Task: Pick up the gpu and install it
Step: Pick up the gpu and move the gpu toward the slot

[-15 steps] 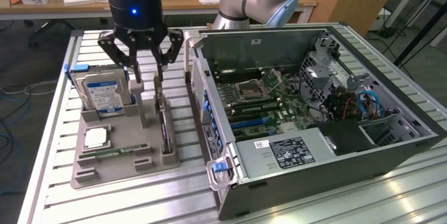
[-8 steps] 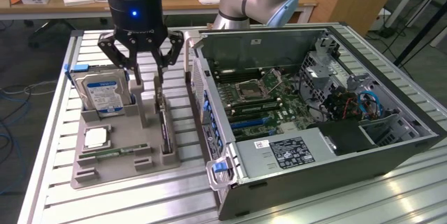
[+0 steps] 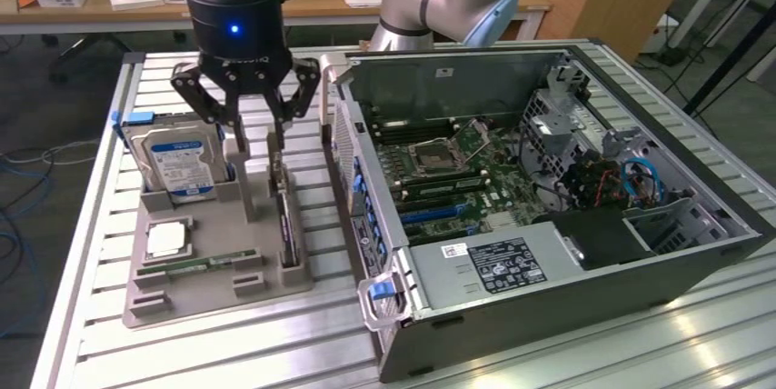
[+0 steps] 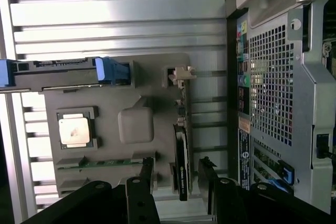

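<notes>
The gpu (image 3: 286, 225) is a thin dark card standing on edge in a slot along the grey holder tray (image 3: 194, 294), on the side nearest the computer case. In the wrist view the gpu (image 4: 181, 161) runs lengthwise, with its pale bracket (image 4: 181, 74) at the far end. My gripper (image 3: 257, 146) hangs open just above the card's far part. Its two black fingers (image 4: 147, 174) straddle the card without touching it, and nothing is held.
The tray also holds a silver hard drive (image 3: 176, 166) with blue rails, a CPU (image 3: 167, 241) and a green RAM stick (image 3: 200, 264). An open computer case (image 3: 546, 180) with its motherboard (image 3: 455, 175) lies at the exterior view's right. Everything sits on a slatted metal table (image 3: 243, 353).
</notes>
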`<state>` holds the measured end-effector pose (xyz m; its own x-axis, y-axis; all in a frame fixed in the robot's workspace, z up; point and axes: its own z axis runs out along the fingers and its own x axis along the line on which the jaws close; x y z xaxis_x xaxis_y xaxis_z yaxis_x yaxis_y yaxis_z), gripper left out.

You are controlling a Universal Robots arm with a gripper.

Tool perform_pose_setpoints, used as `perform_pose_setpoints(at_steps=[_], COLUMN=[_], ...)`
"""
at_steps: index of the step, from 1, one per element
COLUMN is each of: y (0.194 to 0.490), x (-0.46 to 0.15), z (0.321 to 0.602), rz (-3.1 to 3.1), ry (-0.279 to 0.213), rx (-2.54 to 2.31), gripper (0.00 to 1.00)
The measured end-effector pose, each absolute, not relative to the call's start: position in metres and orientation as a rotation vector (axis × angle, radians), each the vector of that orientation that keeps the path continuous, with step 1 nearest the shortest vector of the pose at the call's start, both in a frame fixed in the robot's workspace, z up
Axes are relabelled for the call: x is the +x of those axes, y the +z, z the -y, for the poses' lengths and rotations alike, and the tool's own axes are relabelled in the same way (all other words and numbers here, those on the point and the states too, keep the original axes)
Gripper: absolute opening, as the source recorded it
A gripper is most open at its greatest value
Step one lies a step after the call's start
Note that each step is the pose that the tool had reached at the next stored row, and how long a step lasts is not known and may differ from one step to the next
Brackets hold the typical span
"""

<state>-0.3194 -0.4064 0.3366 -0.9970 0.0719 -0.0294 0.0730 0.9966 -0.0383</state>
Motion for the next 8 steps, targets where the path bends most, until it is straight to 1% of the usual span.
perform_pose_setpoints(at_steps=[8], y=[0.3337], x=[-0.3192], z=[0.4067], rz=[-3.111], ry=[-0.067], rx=[0.112], gripper=[0.47])
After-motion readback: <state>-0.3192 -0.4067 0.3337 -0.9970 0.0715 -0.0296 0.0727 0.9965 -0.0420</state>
